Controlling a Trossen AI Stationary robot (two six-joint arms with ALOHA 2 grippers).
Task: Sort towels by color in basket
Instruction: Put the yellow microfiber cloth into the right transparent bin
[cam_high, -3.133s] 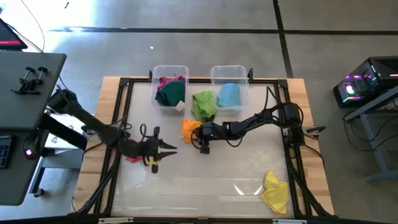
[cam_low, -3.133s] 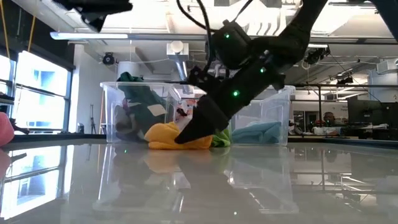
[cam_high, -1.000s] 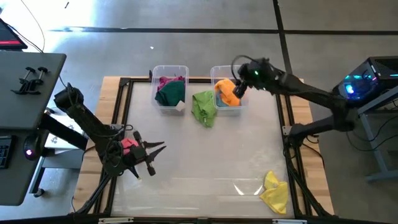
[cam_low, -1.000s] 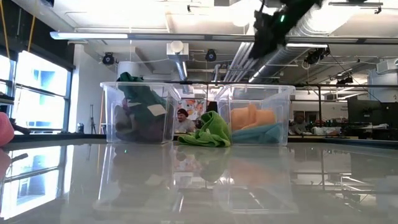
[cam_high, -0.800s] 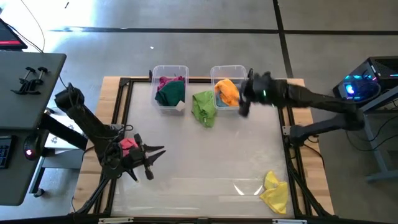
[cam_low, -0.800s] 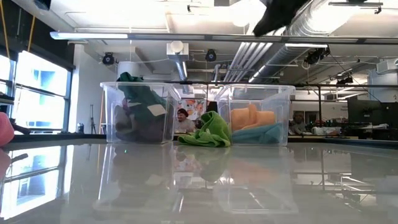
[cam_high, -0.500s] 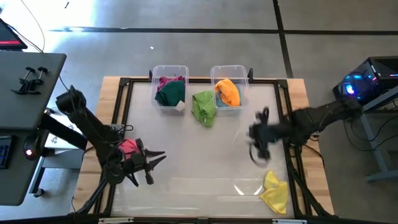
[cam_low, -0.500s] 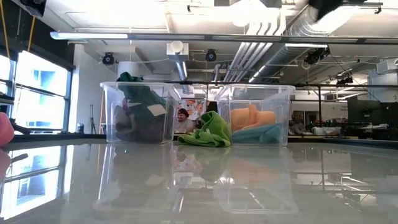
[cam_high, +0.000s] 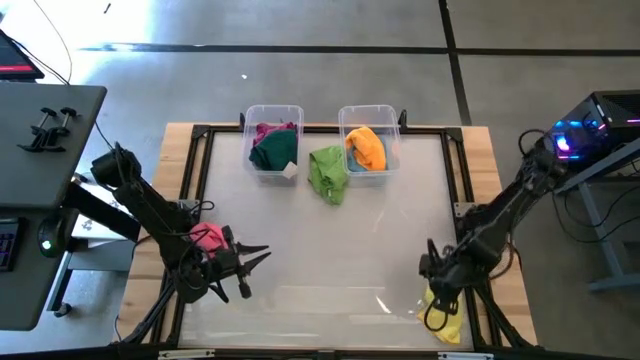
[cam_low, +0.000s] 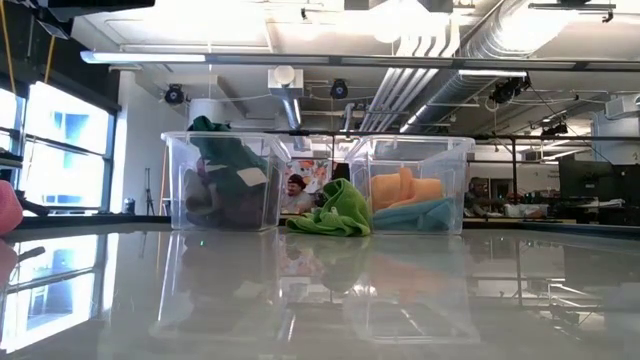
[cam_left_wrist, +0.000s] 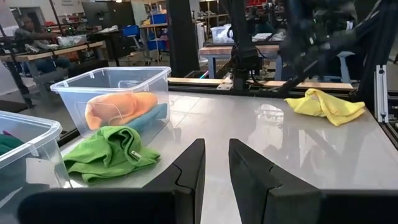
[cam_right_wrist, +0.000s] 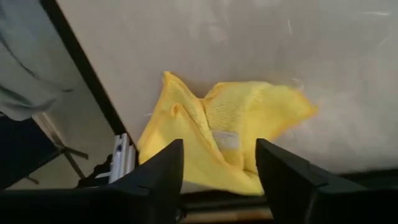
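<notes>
Hovering over yellow towel at table corner, right end effector stood spread, ready to grasp; left end effector waited narrow-gapped, empty, magenta towel beside.

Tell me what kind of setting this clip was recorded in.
Probably a robotics lab or workshop: exposed ceiling ducts, workbenches behind the table, and a lit desktop computer beside the rig.

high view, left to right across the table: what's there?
left gripper by the pink towel → left bin with the dark green towel → light green towel on the table → right bin with the orange towel → right gripper over the yellow towel
</notes>
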